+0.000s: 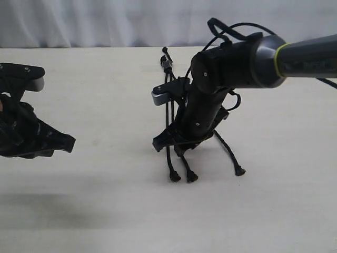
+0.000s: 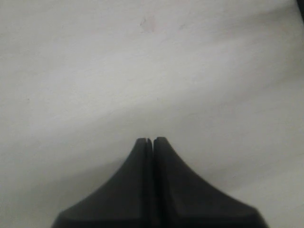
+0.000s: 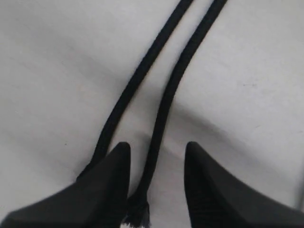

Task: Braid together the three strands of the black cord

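The black cord lies mid-table, its knotted end with a grey band (image 1: 167,64) at the far side. The three strands run toward the near edge: two close together (image 1: 174,176) (image 1: 191,177), the third (image 1: 239,170) splayed right. My right gripper (image 1: 176,146) (image 3: 157,145) is low over the two close strands and open. One strand (image 3: 164,111) lies between its fingers with its frayed tip there. The other strand (image 3: 128,90) passes under one finger (image 3: 114,175). My left gripper (image 1: 69,141) (image 2: 150,139) is far left, shut on nothing, above bare table.
The pale table (image 1: 105,200) spreads all round the cord. A white curtain (image 1: 105,21) hangs behind the far edge. The right arm's glossy cables (image 1: 231,29) loop above its wrist.
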### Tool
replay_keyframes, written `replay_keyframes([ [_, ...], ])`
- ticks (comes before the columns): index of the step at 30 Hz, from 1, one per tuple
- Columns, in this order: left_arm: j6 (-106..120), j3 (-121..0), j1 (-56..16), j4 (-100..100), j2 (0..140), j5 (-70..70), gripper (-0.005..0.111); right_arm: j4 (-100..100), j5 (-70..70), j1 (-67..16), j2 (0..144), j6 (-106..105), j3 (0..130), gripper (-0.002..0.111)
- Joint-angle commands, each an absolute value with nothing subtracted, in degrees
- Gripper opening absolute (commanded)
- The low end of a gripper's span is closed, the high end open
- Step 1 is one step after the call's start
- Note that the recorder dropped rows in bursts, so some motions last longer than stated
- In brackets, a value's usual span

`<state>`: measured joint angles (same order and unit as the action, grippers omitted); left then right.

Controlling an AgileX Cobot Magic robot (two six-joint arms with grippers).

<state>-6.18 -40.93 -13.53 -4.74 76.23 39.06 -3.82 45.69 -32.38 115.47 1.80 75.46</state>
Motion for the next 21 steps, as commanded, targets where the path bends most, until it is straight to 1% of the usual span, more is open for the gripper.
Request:
replay_keyframes([
  [1, -6.5, -41.4, -14.1, -5.4, 76.4, 39.0, 0.0, -1.7, 46.3, -33.3, 117.3, 3.1, 76.0, 0.038],
  [7, -6.5, -41.4, -14.1, -5.4, 76.4, 39.0, 0.0, 1.6, 46.2, -34.1, 119.2, 5.2, 76.0, 0.038],
  [9, -6.5, -41.4, -14.1, -5.4, 76.4, 38.8, 0.0, 1.6, 47.1, -34.1, 119.8, 5.4, 76.0, 0.035],
  [10, -6.5, -41.4, -14.1, -5.4, 76.4, 38.9, 0.0, 1.6, 47.8, -34.1, 120.1, 5.4, 76.0, 0.031],
  [12, -6.5, -41.4, -14.1, -5.4, 76.4, 39.1, 0.0, 1.6, 48.9, -34.1, 120.3, 5.4, 76.0, 0.018],
  [13, -6.5, -41.4, -14.1, -5.4, 76.4, 39.1, 0.0, 1.6, 49.4, -34.1, 120.1, 5.4, 76.0, 0.008],
  [14, -6.8, -41.4, -14.1, -5.4, 76.4, 39.0, 0.0, 1.6, 49.6, -34.1, 119.8, 5.4, 76.3, 0.004],
  [18, -7.3, -41.4, -14.1, -5.9, 76.4, 39.0, 0.0, 0.0, 51.0, -34.1, 117.5, 5.4, 79.4, 0.004],
  [21, -7.3, -41.4, -14.1, -6.3, 76.4, 38.8, 0.0, -6.3, 50.8, -34.1, 116.5, 5.2, 82.6, 0.004],
])
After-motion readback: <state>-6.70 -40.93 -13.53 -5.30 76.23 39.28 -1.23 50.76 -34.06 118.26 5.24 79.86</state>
